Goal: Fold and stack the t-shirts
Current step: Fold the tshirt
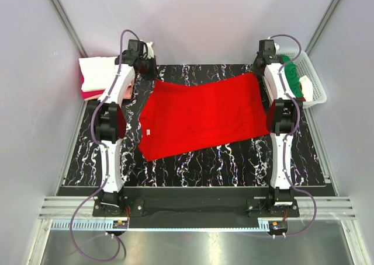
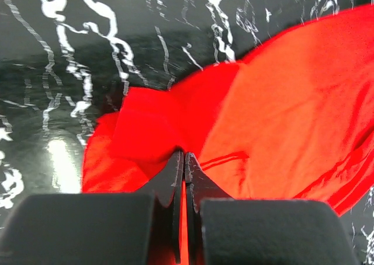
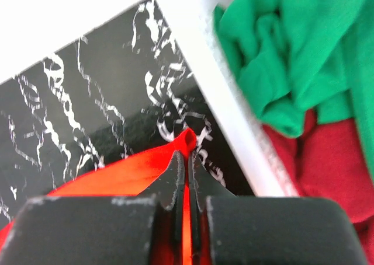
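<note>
A bright red t-shirt (image 1: 198,116) lies spread across the black marbled mat, its small white neck label (image 1: 150,131) near the left edge. My left gripper (image 1: 146,71) is shut on the shirt's far left corner; in the left wrist view the jaws (image 2: 184,155) pinch red cloth (image 2: 280,113). My right gripper (image 1: 261,66) is shut on the far right corner; in the right wrist view the jaws (image 3: 187,154) hold a fold of red cloth (image 3: 128,171). Folded white and pink shirts (image 1: 96,75) are stacked at the far left.
A white lattice basket (image 1: 312,81) stands at the far right, holding a green shirt (image 3: 292,55) and a dark red shirt (image 3: 327,166). Its white rim (image 3: 234,113) runs close beside my right gripper. Grey walls enclose the mat (image 1: 234,166) on three sides.
</note>
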`<state>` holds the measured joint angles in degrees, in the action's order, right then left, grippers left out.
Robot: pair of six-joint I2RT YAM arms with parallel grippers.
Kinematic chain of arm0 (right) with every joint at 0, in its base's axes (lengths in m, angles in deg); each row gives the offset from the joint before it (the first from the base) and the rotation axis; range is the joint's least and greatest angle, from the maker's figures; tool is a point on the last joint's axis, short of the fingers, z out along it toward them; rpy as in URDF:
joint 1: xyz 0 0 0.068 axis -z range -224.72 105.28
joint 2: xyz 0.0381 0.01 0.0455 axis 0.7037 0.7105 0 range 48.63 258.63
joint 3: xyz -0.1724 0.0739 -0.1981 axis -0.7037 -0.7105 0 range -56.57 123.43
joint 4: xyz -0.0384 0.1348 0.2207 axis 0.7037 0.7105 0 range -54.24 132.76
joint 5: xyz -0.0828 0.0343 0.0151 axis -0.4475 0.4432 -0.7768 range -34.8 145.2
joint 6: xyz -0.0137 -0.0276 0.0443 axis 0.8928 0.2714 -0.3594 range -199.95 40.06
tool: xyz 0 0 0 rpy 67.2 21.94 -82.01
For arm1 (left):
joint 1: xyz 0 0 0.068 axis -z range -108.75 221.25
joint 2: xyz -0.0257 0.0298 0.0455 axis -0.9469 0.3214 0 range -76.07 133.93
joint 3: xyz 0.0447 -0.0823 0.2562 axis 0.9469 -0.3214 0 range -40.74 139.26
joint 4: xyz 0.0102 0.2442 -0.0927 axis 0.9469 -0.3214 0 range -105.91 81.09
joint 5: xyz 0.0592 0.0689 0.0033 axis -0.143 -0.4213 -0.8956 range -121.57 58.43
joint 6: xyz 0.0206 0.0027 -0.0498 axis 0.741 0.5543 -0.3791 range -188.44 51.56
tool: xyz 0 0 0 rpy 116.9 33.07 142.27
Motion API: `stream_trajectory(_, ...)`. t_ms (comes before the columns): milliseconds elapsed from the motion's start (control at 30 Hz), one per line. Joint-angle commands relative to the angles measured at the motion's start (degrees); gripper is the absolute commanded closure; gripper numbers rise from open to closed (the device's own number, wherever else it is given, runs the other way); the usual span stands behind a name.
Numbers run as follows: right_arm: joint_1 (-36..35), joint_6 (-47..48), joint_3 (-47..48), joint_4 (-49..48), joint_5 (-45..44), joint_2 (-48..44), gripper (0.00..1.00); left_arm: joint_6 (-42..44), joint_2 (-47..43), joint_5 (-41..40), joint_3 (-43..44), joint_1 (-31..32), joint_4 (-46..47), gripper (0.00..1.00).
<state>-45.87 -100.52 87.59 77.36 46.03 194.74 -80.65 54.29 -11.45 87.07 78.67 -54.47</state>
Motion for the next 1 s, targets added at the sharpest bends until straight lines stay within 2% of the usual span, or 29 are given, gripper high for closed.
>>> stream_trajectory(0, -0.70, -0.69, -2.12, -1.62, 2.22, -5.82, 1.00, 1.66, -5.03, -1.75, -1.24, 0.84, 0.12, 1.00)
stream_trajectory(200, -0.70, -1.13, -7.48, -1.09, 1.00, -10.83, 1.00, 2.10, -11.79, -5.17, -9.23, 2.51, 0.56, 1.00)
stream_trajectory(533, 1.93, -3.76, -28.74, -5.30, 0.12, -22.96, 1.00, 2.71, -23.04, -7.46, -25.21, 2.60, 1.88, 1.00)
stream_trajectory(967, 4.75, -5.96, -39.48, -5.04, -0.06, -26.75, 1.00, -0.18, -35.79, -8.43, -44.92, 2.86, 7.15, 1.00)
